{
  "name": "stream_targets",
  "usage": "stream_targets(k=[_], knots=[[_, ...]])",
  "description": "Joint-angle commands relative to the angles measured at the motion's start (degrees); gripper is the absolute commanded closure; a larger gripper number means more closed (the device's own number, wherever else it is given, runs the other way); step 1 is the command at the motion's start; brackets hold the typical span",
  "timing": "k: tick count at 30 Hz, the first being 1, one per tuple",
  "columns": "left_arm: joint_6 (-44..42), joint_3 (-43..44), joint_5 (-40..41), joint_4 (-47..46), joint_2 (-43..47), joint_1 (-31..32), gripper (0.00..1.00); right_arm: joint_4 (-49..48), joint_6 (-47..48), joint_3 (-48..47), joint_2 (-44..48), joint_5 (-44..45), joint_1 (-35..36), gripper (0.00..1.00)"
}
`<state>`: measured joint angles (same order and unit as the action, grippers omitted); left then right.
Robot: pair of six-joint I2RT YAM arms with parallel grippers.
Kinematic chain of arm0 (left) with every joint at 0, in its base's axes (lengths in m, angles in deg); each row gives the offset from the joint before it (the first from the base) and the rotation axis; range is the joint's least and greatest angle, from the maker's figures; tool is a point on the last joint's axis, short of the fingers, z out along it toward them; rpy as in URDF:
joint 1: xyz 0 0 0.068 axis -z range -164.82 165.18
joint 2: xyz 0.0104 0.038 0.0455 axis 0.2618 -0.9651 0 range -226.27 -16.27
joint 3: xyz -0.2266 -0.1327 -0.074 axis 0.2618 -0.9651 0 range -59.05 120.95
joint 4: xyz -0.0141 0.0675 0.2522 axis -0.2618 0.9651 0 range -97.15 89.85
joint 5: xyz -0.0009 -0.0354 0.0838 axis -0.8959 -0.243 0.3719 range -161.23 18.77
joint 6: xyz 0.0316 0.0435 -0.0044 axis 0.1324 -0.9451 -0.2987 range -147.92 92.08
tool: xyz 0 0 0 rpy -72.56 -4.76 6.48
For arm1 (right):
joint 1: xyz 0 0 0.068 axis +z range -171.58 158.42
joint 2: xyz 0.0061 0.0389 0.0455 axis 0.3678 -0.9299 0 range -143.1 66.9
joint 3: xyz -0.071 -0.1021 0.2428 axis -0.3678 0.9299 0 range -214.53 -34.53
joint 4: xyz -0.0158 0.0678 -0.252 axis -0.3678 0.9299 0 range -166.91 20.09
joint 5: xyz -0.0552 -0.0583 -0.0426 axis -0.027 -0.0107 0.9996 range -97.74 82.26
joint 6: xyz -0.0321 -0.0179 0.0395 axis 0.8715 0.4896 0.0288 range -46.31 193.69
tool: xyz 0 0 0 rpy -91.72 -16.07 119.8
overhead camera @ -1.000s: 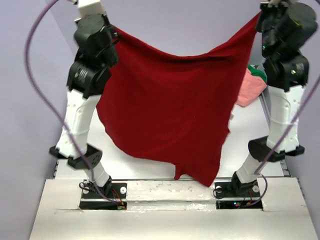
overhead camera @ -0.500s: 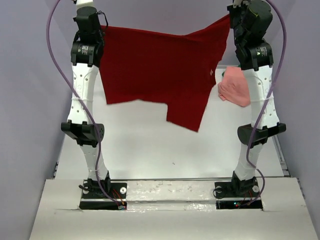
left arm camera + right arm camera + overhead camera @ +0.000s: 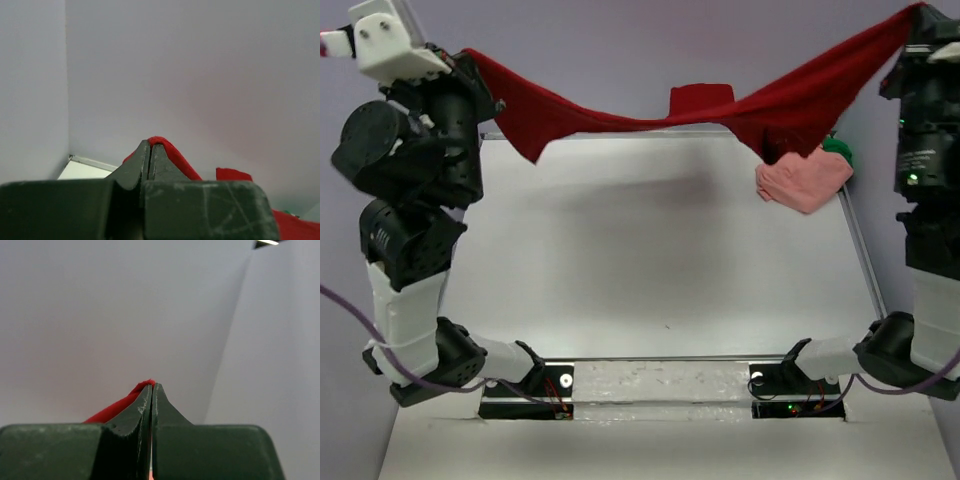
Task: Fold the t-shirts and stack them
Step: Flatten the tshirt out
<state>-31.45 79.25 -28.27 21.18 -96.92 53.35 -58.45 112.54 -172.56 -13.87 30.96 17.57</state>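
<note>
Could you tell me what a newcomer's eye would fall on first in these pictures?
The red shirt stands out: it hangs stretched high across the far side of the table, sagging in the middle, with the left gripper and right gripper each shut on one end. Next, the pink shirt lies crumpled at the table's far right edge, a bit of green shirt behind it.

No readable text, labels, brands or numbers in any view.
</note>
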Motion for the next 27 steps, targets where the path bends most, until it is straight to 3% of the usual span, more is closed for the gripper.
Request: stream_targets(k=[1,4,5,11,16,17,19,21,24,27], knots=[[-4.9,-6.3,17.9,-2.8,4.1,10.7,1.0,-15.9,19.4,6.4,3.5,15.5,10.8,1.0],[-8.7,-10.0,26.3,-6.6,6.6,18.0,1.0,-35.6,34.3,9.6,3.7,21.2,18.4,1.0],[-10.8,-11.0,28.4,-8.7,7.2,19.7,1.0,-37.8,37.1,10.2,3.4,21.9,19.9,1.0],[-31.9,-19.5,38.1,-34.6,9.9,27.7,1.0,-39.7,40.6,4.1,-2.9,21.0,22.0,1.0],[-30.6,-19.3,34.7,-34.4,7.4,26.3,1.0,-37.1,37.6,-1.4,-8.1,18.3,22.0,1.0],[-28.4,-18.8,33.4,-31.6,6.6,25.0,1.0,-36.8,37.3,-1.7,-9.6,18.0,22.0,1.0],[-11.0,-9.5,23.0,-10.0,1.0,16.1,1.0,-36.3,36.7,-2.1,-11.1,16.9,21.3,1.0],[-0.5,-4.3,12.8,1.6,-2.9,7.4,1.0,-34.5,34.9,-3.0,-12.6,16.3,20.1,1.0],[2.5,-15.2,0.1,-3.3,-3.5,-3.8,1.0,-29.0,25.3,-2.8,-12.7,13.9,12.5,1.0],[6.7,-15.2,-7.8,-3.4,-6.1,-14.0,1.0,-15.0,13.7,-3.5,-13.4,6.8,3.8,1.0]])
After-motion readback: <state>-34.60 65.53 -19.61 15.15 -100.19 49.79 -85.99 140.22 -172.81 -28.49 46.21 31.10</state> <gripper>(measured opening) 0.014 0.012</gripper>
